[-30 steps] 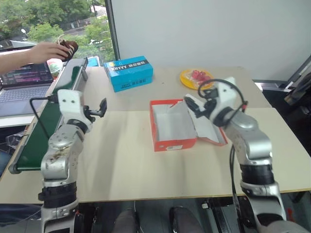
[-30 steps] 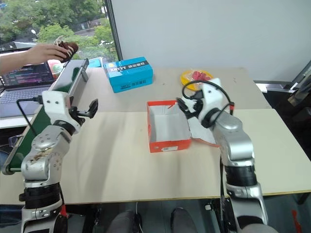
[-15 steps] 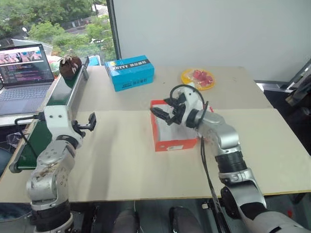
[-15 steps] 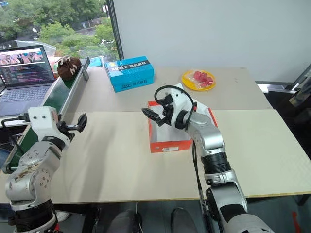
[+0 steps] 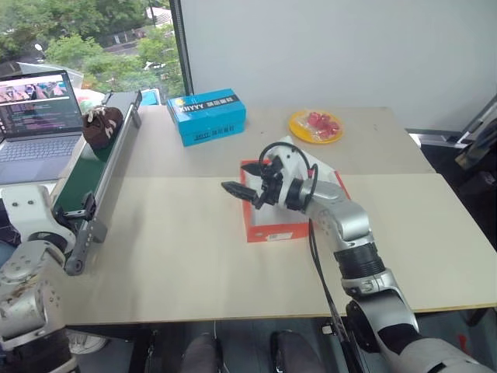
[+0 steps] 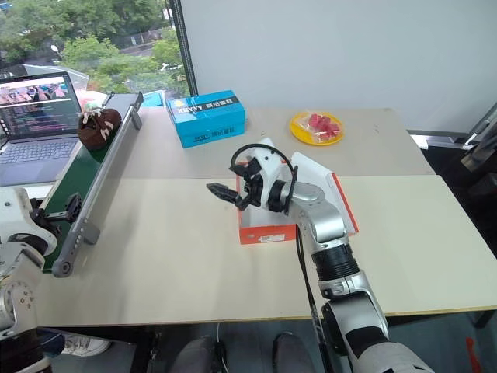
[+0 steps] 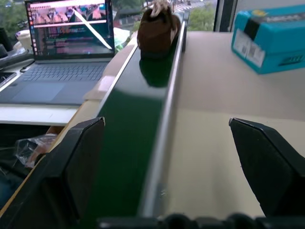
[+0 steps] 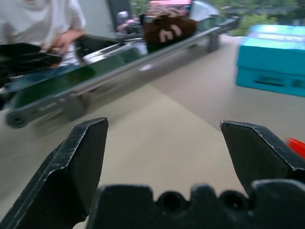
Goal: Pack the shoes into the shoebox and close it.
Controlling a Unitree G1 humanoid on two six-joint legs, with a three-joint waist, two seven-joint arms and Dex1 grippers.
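A shoe (image 5: 102,124) sits on the conveyor (image 5: 93,183), left of the table (image 5: 178,241); the shoebox (image 5: 277,225) lies mid-table, apparently empty.

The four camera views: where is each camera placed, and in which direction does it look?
Left eye and right eye views: from the head, looking forward and down at the table, the open shoebox, the blue box; both arms show, with the right claw open.
Left wrist view: on the left wrist, looking along the conveyor belt to a brown shoe and a laptop; the open left claw shows.
Right wrist view: on the right wrist, facing the belt across the table; its own fingers show.
All views share the shoe and the blue box.
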